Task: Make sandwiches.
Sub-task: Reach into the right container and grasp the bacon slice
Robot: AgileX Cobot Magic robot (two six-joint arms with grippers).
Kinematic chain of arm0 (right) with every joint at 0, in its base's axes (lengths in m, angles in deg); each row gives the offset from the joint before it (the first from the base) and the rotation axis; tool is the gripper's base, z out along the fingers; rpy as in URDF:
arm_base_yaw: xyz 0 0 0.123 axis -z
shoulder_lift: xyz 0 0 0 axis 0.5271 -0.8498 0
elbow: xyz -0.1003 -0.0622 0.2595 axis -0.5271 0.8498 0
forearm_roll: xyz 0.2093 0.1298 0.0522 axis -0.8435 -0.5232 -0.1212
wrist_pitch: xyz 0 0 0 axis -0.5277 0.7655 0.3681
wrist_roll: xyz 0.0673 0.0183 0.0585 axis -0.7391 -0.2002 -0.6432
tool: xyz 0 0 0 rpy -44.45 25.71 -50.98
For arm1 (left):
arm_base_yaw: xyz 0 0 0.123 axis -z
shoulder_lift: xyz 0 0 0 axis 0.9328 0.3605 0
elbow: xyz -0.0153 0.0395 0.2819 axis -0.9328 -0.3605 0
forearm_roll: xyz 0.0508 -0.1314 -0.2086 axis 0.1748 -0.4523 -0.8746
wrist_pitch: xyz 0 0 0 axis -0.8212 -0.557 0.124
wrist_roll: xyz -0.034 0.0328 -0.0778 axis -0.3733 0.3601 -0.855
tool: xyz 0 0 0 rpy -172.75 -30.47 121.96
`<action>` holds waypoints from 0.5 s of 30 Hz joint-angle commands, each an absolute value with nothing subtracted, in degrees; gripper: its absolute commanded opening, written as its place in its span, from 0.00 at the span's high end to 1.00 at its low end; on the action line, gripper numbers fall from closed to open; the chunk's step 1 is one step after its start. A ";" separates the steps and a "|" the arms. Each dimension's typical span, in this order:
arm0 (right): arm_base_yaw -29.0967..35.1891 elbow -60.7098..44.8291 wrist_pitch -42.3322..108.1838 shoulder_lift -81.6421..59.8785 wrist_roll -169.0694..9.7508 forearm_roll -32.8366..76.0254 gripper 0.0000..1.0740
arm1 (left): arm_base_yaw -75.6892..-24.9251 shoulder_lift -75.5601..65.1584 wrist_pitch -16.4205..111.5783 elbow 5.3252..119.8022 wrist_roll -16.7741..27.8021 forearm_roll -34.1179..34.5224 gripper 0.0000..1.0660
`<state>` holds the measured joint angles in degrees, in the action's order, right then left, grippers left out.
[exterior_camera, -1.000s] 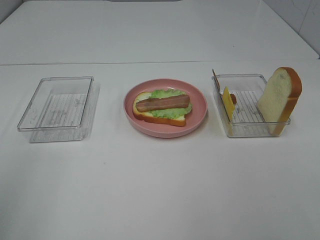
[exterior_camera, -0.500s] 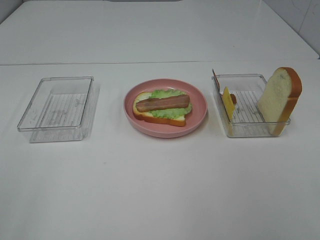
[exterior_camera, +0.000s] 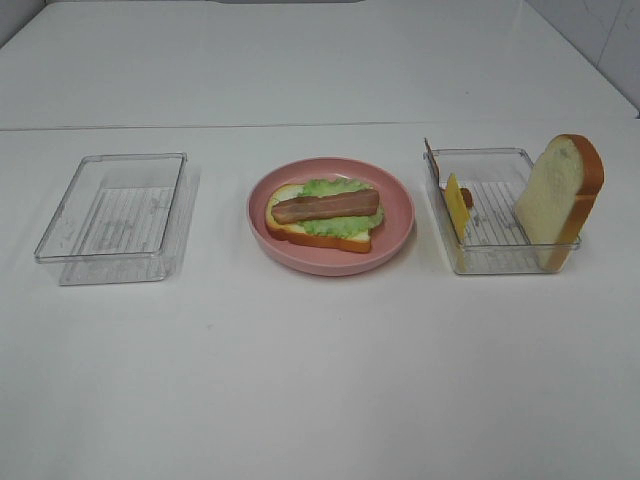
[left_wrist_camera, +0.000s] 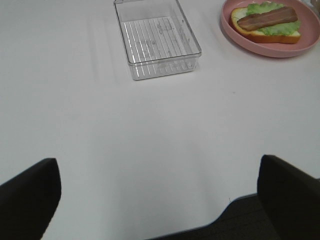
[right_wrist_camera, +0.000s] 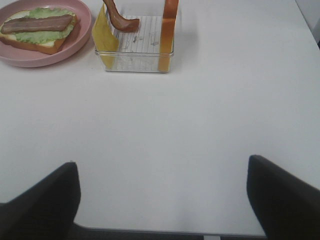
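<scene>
White tabletop (exterior_camera: 320, 380) throughout. We find the sandwich (exterior_camera: 322, 214) half built on the pink plate (exterior_camera: 398, 235): bread, lettuce and bacon are laid. Cheese (exterior_camera: 456, 208) and the top bread slice (exterior_camera: 556, 200) remain in the right tray (exterior_camera: 500, 262). Left gripper (left_wrist_camera: 160, 200) and right gripper (right_wrist_camera: 162, 197) stand with jaws apart, empty. We see no legible writing.

We see our left gripper (left_wrist_camera: 157, 167), jaws spread wide, above the white table (left_wrist_camera: 150, 130); beyond it, a clear tray (left_wrist_camera: 162, 67) beside the pink plate (left_wrist_camera: 260, 49) bearing an open sandwich (left_wrist_camera: 267, 22).
</scene>
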<state>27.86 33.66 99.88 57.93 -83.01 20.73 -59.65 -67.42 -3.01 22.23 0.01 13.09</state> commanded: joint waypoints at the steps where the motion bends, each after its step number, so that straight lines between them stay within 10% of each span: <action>1: 28.20 33.83 99.30 59.65 -82.55 20.85 0.19 | -59.88 -67.94 -2.78 22.11 0.30 12.86 0.06; 15: 28.20 33.83 99.30 59.65 -82.55 20.85 0.19 | -67.44 -75.33 -2.78 22.11 0.30 13.49 0.06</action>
<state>27.86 33.66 99.88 57.93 -83.01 20.73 -67.15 -73.96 -3.01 22.17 0.07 13.49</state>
